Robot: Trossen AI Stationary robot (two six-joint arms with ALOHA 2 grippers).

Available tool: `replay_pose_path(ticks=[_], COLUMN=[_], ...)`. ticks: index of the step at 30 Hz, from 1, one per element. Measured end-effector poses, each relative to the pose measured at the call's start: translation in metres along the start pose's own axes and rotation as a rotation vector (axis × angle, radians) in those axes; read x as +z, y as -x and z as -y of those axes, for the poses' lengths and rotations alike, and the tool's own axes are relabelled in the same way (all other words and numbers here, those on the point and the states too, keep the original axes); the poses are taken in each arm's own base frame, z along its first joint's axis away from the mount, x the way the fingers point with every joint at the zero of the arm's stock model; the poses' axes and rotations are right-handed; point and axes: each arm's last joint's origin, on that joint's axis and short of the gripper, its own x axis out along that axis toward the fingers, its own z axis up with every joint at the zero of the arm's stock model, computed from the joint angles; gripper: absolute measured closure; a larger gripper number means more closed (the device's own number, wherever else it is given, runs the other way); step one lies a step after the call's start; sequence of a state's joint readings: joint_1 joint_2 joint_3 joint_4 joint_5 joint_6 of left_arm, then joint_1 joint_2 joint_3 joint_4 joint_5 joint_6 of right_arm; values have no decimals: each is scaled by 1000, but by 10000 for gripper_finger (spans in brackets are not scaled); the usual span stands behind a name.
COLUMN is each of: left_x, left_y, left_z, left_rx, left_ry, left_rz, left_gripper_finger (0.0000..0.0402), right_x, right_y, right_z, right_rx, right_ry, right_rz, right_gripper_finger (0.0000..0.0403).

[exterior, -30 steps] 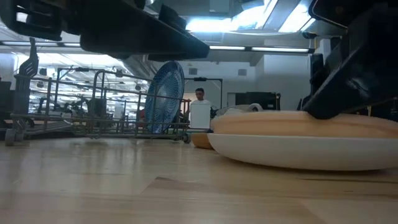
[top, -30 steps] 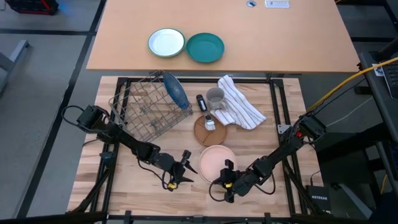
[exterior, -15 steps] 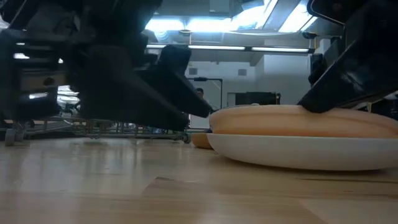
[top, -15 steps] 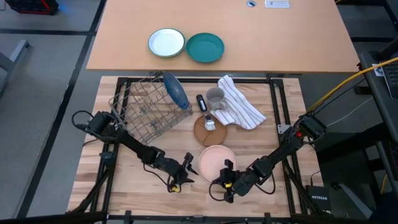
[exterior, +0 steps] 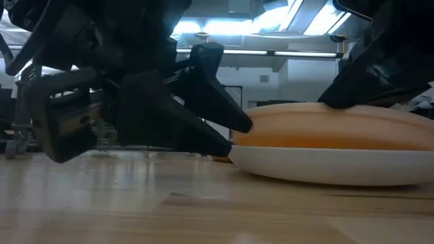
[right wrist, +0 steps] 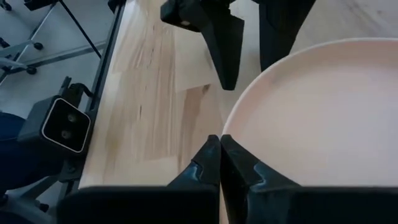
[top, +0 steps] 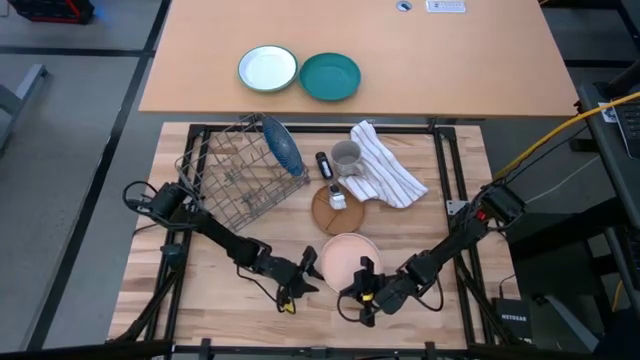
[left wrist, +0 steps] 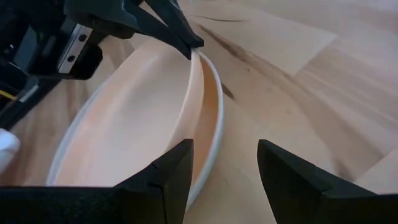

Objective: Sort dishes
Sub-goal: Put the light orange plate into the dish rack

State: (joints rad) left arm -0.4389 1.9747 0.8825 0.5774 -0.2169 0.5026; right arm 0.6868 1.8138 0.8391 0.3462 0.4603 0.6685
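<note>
since a second ago the left gripper (top: 306,268) has come down beside the pink plate (top: 349,259), while the right gripper (top: 364,281) has risen slightly, lifting its side of the upper pink plate, and the other dishes have kept their places. from above, the pink plate lies near the front edge of the table (top: 220,300), the left gripper just beside its left rim with fingers spread wide, the right gripper at its front rim with fingers pressed together. the wooden plate (top: 326,212) lies just behind the pink one, toward the table's middle, with a small bottle (top: 338,198) on it. the blue plate (top: 282,144) stands on edge in the wire rack (top: 230,170) near the back left corner. a mug (top: 346,156) and a striped cloth (top: 385,172) sit near the back edge. at table height, the upper pink plate (exterior: 332,146) is tilted up off the lower plate, the left gripper's (exterior: 239,132) dark fingers reaching its rim. past the left wrist, the open fingers (left wrist: 169,171) straddle the plate's rim (left wrist: 208,112), one inside and one outside, and the right gripper (left wrist: 189,45) touches the rim farther along. past the right wrist, the closed fingers (right wrist: 214,163) meet the plate's (right wrist: 311,118) edge.
</note>
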Motion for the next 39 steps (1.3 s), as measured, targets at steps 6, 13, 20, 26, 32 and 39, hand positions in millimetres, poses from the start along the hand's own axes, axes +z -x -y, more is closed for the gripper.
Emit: replay_pose_path(ticks=[6,13,20,26,32,39], left_x=[-3,-13,-19,-12,-7,-11], left_y=[-1,-4,-5,-8,-10,-11], left_z=[-4,-17,-26,-30,-36,-43], left_rx=[22,40,40,37,49,45], left_ry=[-62,-118,-123,-126,-140,-132], left_rz=[-28,-75,-89,-55,-39,-38], left_gripper_finger=[229,229,229,229,229,229], right_x=[6,7,6,6,5,5], right_y=[5,5,5,5,5,5], right_z=[-2,-2,-1,-1,0,0], right_rx=[10,11,7,2,-5,-3], right_ry=[-7,8,11,16,22,26], right_rz=[18,19,14,7,-2,2], right_gripper_finger=[401,401,401,402,384,380])
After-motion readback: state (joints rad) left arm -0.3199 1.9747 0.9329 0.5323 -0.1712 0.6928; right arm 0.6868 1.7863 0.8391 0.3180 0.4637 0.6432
